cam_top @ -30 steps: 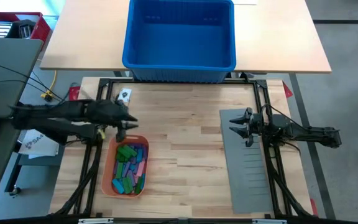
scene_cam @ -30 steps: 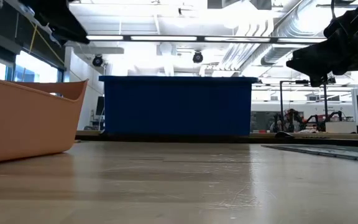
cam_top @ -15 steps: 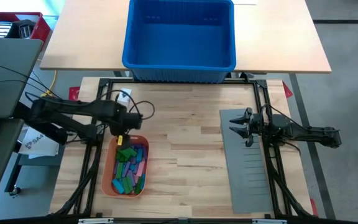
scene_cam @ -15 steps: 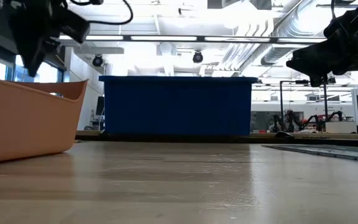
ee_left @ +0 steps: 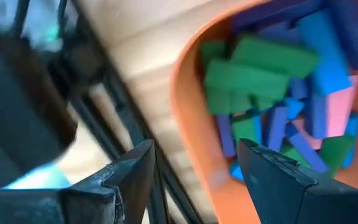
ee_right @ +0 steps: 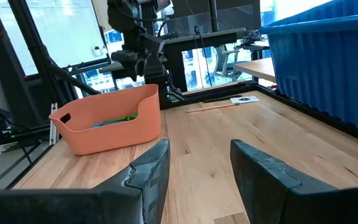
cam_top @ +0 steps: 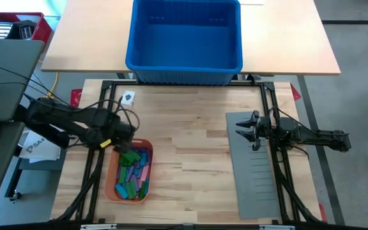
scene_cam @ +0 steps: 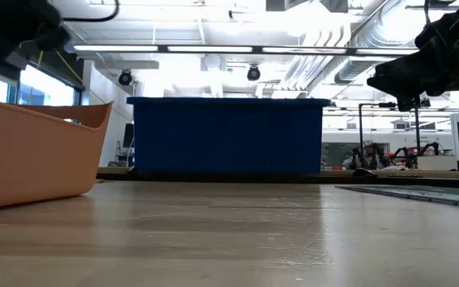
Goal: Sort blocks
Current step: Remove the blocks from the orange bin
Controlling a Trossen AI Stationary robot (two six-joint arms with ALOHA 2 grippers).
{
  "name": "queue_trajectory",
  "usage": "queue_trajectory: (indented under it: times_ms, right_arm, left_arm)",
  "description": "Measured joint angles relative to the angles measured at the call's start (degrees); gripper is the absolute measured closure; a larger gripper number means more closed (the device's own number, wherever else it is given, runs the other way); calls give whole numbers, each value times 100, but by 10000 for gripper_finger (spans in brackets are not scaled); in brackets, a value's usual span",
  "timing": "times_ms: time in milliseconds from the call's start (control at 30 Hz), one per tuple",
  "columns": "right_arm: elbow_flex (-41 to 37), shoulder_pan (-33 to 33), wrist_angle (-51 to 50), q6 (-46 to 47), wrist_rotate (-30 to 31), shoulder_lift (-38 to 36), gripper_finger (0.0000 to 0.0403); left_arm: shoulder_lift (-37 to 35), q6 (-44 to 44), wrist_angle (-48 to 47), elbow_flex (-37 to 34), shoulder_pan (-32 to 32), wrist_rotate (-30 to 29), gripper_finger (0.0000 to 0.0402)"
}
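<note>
A light wooden table (cam_top: 190,153) is seen filling the lower centre of the high view. An orange tray (cam_top: 110,185) (heaped with coloured blocks (cam_top: 135,171)) is set at its lower left, and a grey slotted sheet (cam_top: 255,179) is laid flat at its right.

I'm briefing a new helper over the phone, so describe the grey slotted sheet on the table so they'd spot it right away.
Start at the big blue bin at the far end, then come onto the light wooden table. On the table's right side, under the right pincer, lies the grey slotted sheet. It is the only flat, dull grey thing there; the orange tray opposite is walled and full of coloured blocks.
</note>
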Motion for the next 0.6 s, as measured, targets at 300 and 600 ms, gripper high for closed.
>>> queue_trajectory:
  times_ms: [300, 600]
  right_arm:
    - [1, 0, -1, 0, 0, 2, 238]
    - [1, 2, 0, 0, 0, 2, 238]
  left_arm:
    - [-98, -1547, 1698, -900, -756, 1143, 176]
    - [-100, -2355, 2035, -1277, -1249, 1274, 184]
